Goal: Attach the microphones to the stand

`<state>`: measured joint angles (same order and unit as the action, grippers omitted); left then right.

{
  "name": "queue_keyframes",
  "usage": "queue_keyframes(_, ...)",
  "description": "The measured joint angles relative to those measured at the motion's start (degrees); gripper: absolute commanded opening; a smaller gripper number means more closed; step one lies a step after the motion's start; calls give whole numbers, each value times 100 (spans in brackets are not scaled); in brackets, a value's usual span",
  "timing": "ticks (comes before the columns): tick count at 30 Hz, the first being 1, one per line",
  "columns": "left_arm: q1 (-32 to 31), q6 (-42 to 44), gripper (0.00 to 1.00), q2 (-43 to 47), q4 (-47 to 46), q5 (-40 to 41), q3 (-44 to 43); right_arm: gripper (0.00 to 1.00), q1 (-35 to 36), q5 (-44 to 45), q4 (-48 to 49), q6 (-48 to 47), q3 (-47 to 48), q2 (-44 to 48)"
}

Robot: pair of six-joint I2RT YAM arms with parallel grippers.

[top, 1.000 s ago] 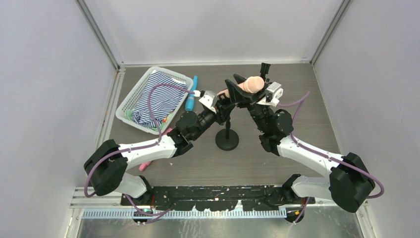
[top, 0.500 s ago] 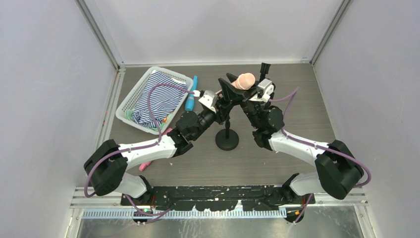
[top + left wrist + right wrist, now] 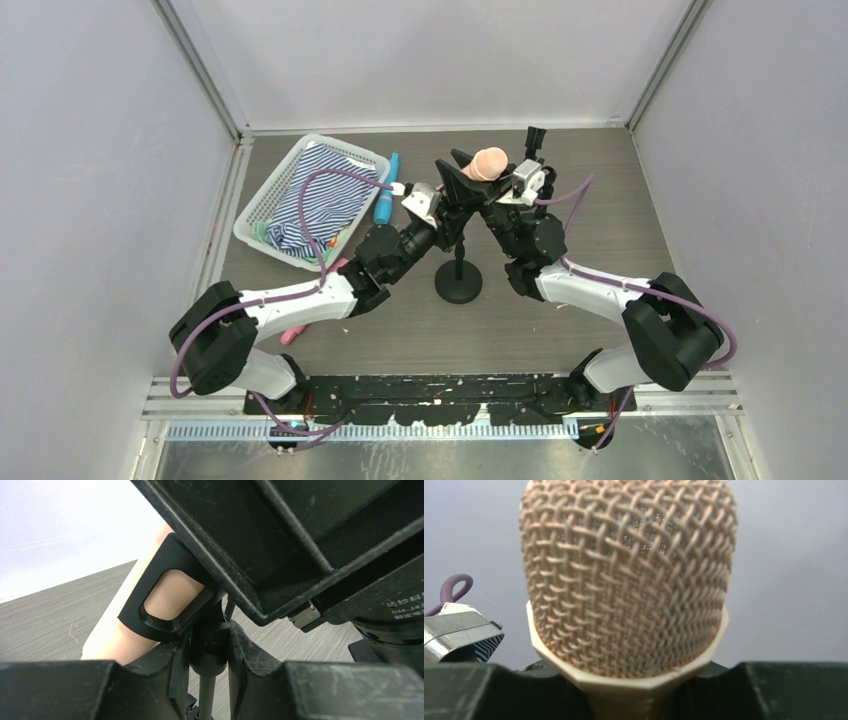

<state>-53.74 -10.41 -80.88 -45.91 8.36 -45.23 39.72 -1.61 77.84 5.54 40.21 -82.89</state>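
**While the left gripper point(image 3: 210, 652) braces the black round-based stand point(image 3: 459, 284), seat the peach-beige mesh-headed microphone point(image 3: 626, 580)**

Jaws narrow, that gripper pinches the post just under the black plastic clip point(image 3: 159, 626), at the middle of the worktop point(image 3: 610, 230). The right gripper point(image 3: 505, 180) grips the microphone below its head. The handle shows through the clip's opening, though whether it is seated I cannot tell. Push along the handle's own line, slowly, until the taper wedges; sideways lean risks tipping the stand. One bright blue microphone point(image 3: 387, 195) lies toward the far-left corner.
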Motion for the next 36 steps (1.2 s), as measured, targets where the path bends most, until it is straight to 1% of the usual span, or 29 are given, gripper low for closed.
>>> queue_keyframes(14, -48, 42, 0, 13, 33, 15, 2, 1, 0, 2, 433, 173, -129, -138)
queue_keyframes(15, -61, 44, 0, 15, 33, 28, 2, 4, 0, 4, 463, 173, -153, -127)
queue_keyframes(16, -76, 48, 0, 17, 37, 39, 2, 9, 0, 7, 468, 170, -195, -81)
queue_keyframes(19, -155, 98, 0, 31, 57, 87, 9, 29, 4, 26, 404, 166, -361, 142)
queue_keyframes(21, -208, 149, 0, 46, 76, 118, 15, 37, 7, 31, 155, 164, -461, 411)
queue_keyframes(23, -256, 190, 0, 68, 85, 149, 35, 43, 28, 44, -186, 164, -573, 734)
queue_keyframes(27, -326, 249, 0, 125, 61, 234, 105, 60, 42, 50, -595, 251, -664, 1139)
queue_keyframes(31, -326, 234, 0, 149, 15, 291, 155, 67, 44, 114, -931, 566, -822, 1360)
queue_keyframes(36, -328, 214, 0, 164, -4, 337, 181, 70, 37, 166, -1390, 835, -1104, 1803)
